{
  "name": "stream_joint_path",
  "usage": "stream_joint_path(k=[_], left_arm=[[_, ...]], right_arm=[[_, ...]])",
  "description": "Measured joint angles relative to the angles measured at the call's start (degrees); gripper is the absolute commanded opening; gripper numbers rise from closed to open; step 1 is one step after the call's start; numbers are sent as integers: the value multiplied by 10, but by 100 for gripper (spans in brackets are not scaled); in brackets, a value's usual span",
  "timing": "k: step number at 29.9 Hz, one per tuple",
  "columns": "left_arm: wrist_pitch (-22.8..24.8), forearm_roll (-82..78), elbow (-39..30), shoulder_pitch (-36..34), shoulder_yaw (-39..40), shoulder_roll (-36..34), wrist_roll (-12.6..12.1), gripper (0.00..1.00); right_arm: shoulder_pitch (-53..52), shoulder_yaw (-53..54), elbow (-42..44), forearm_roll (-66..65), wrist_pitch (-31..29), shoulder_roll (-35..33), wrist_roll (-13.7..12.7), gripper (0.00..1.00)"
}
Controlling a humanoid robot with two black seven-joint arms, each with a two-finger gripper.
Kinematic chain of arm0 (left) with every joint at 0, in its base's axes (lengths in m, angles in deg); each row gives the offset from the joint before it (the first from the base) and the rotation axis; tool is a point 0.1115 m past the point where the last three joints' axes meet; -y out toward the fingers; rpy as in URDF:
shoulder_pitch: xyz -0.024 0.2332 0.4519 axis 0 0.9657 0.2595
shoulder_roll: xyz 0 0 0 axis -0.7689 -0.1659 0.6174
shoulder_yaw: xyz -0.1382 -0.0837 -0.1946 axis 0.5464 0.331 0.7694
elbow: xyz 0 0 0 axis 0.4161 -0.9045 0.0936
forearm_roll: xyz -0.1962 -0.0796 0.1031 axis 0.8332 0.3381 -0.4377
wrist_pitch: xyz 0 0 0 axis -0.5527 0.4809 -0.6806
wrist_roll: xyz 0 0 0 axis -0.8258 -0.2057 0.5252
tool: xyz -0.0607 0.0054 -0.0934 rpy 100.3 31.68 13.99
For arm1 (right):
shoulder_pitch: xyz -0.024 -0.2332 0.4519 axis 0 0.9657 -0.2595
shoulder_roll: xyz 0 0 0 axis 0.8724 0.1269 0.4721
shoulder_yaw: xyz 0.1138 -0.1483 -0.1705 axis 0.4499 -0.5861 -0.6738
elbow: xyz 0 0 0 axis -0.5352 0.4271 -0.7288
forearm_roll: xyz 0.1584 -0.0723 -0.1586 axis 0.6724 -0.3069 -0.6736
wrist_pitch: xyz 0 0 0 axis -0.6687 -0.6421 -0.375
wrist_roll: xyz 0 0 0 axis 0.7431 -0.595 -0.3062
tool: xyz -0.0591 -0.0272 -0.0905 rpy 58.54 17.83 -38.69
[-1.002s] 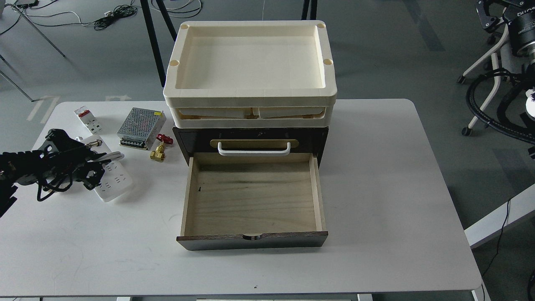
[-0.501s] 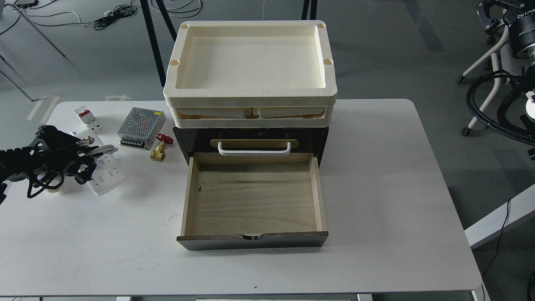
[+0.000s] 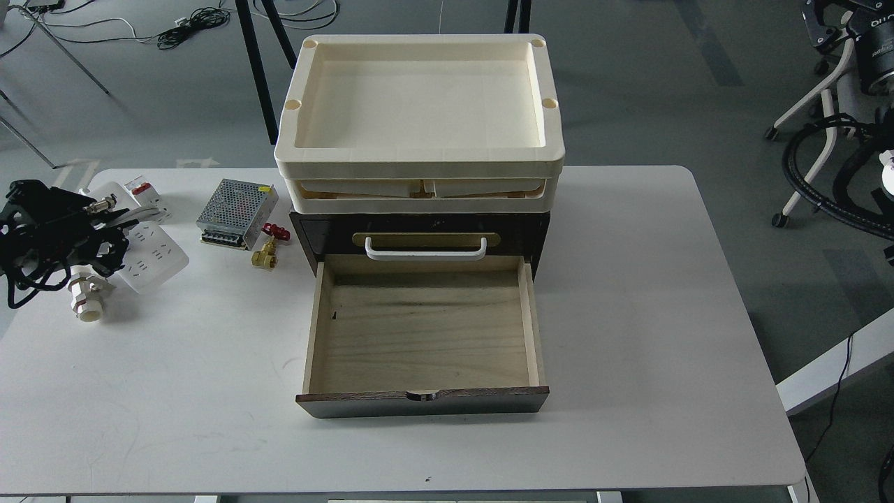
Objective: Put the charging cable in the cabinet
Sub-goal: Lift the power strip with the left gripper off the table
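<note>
1. Nearest me, the cabinet (image 3: 422,307) has its lower drawer pulled fully out: dark brown front, pale wood floor with a visible grain, nothing in it. It is ready to receive.
2. Further left over the smooth white tabletop (image 3: 628,314), the strip (image 3: 148,257) is held tilted, a white plastic rectangle with rows of socket holes, its thick cord bunched at the far end.
3. My left gripper (image 3: 105,227) sits over the strip's left part. Over the last second both have moved back and left, away from the drawer. I read that as the strip being lifted, not dragged or nudged, so the task has gained ground.
4. The fingers are a dark tangle against cables; I cannot tell whether they are spread or pinching the strip.
5. A white pipe fitting (image 3: 87,297) stands just beside the gripper.
6. Behind, a perforated metal box (image 3: 236,213), a brass valve (image 3: 266,251) and a small breaker (image 3: 148,198) crowd the strip's route.
7. My right gripper is out of view.
</note>
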Motion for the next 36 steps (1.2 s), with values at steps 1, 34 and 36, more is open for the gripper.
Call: stream_joint_path(k=[1,34,36], left_arm=[[0,7,1,-3,0,-6,0,6],[159,130,-538,-177,36,-456,0,6],[173,130,-601,-177,36,-491,0,6]], right_arm=[[0,0,0,0,0,0,0,99],[0,28,-2,0,0,-37,1,99],[1,28,-2,0,0,-38,1,99]])
